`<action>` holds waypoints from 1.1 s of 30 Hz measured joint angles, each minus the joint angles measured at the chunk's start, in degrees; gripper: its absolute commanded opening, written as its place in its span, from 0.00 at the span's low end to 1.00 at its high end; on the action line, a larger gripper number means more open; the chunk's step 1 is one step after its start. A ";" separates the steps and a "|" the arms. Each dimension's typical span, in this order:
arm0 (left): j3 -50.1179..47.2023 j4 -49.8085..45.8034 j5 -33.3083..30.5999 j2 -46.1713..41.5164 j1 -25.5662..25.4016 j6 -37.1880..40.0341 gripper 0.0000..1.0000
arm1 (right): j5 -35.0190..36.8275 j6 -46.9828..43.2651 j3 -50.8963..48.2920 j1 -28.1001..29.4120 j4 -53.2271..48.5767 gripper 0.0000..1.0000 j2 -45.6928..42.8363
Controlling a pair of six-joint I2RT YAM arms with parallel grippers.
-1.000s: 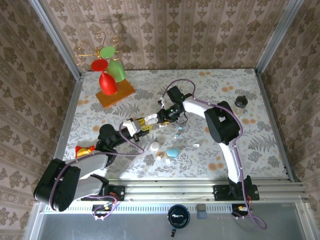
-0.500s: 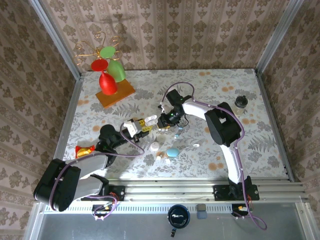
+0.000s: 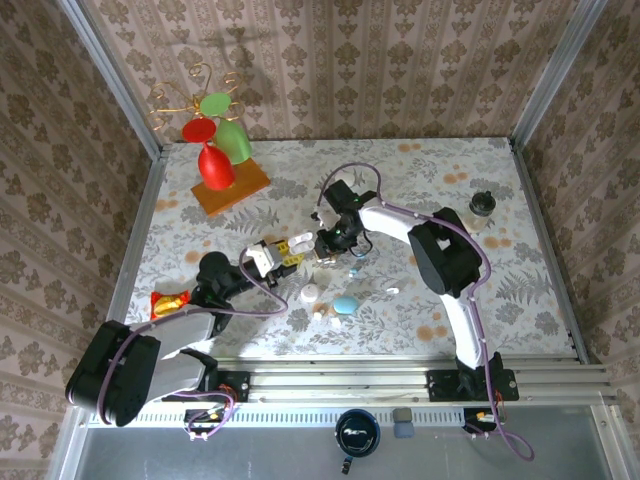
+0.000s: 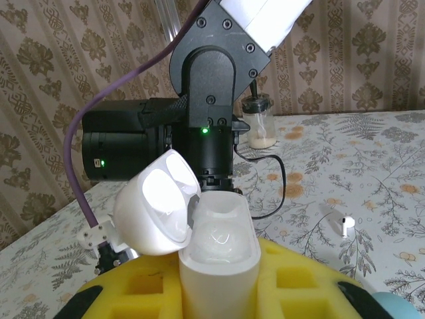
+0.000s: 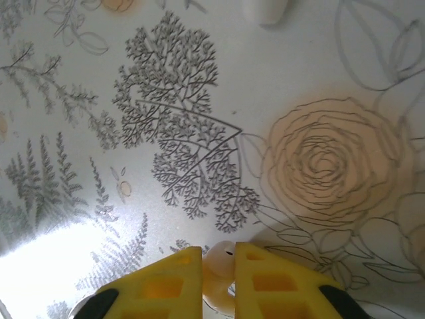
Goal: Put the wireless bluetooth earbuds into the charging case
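- The left tool [image 4: 219, 282] has its yellow fingers [image 4: 143, 289] clamped narrowly on the lower half of a white charging case [image 4: 216, 242], which stands upright between them
- The case's lid [image 4: 156, 212] is swung open to the left, showing two hollow wells inside
- From above, the left tool [image 3: 278, 256] sits near the middle of the counter [image 3: 450, 160], and the right tool [image 3: 325, 246] is just beside it, facing it
- The right tool [image 5: 218, 264] is closed tight, its two yellow fingertips [image 5: 174, 274] pinching a pale earbud [image 5: 219, 260] just above the flowered counter [image 5: 319, 159]
- A white earbud [image 4: 344, 224] lies loose on the counter to the right of the held case; from above it [image 3: 392, 291] is well apart from both tools
- Small teal bits [image 3: 354, 268] lie just nearer than the right tool
- A white pebble case [image 3: 310, 293] and a blue pebble case [image 3: 345, 304] rest side by side near the front edge, with another white bit [image 3: 335, 322] just beside the blue one
- A small jar [image 3: 483, 203] stands at the far right, and red and green glasses [image 3: 222, 160] stand on a wooden board [image 3: 232, 188] at the far left
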 measured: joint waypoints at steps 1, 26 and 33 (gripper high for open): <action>0.00 0.02 -0.04 0.00 0.00 0.00 0.00 | 0.92 0.02 -0.46 -0.02 0.13 0.13 -0.48; -0.48 0.02 -0.39 -0.02 0.00 0.63 0.00 | 18.88 11.63 -20.06 -10.12 20.46 0.13 -12.44; -0.48 0.00 -0.57 -0.02 0.00 1.29 0.00 | 20.20 10.32 -23.93 -8.81 22.91 0.23 -14.62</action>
